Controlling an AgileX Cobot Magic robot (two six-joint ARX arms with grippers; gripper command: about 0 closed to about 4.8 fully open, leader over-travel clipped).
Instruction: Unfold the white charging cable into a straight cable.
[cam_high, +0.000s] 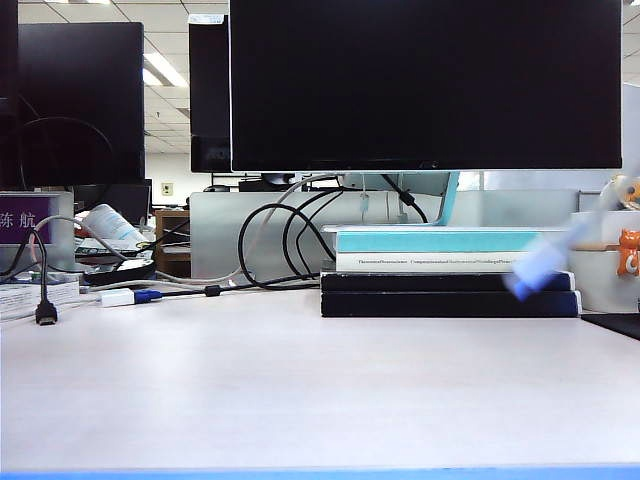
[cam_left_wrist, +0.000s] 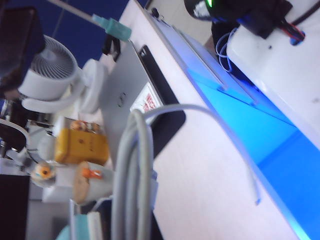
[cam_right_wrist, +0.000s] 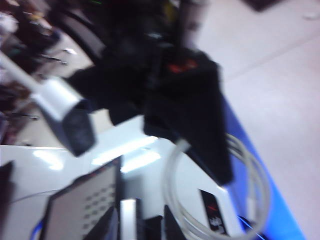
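Our left gripper sits out of frame, pressed shut; several loops of the thin glossy white charging cable (cam_left_wrist: 132, 175) run right past its camera, one loose end trailing over the pale desk (cam_left_wrist: 210, 190). Our right gripper (cam_right_wrist: 200, 135), blurred, has coils of cable looping beside its dark finger; we cannot tell its grip.

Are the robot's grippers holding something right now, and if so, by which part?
The left gripper is out of sight and the right one is blurred. Loops of the white charging cable hang close before both cameras, so it seems held by its coiled part, but the exact hold cannot be told.

Left gripper closed and out of sight, right gripper (cam_right_wrist: 145, 227) blurred, fingers apart
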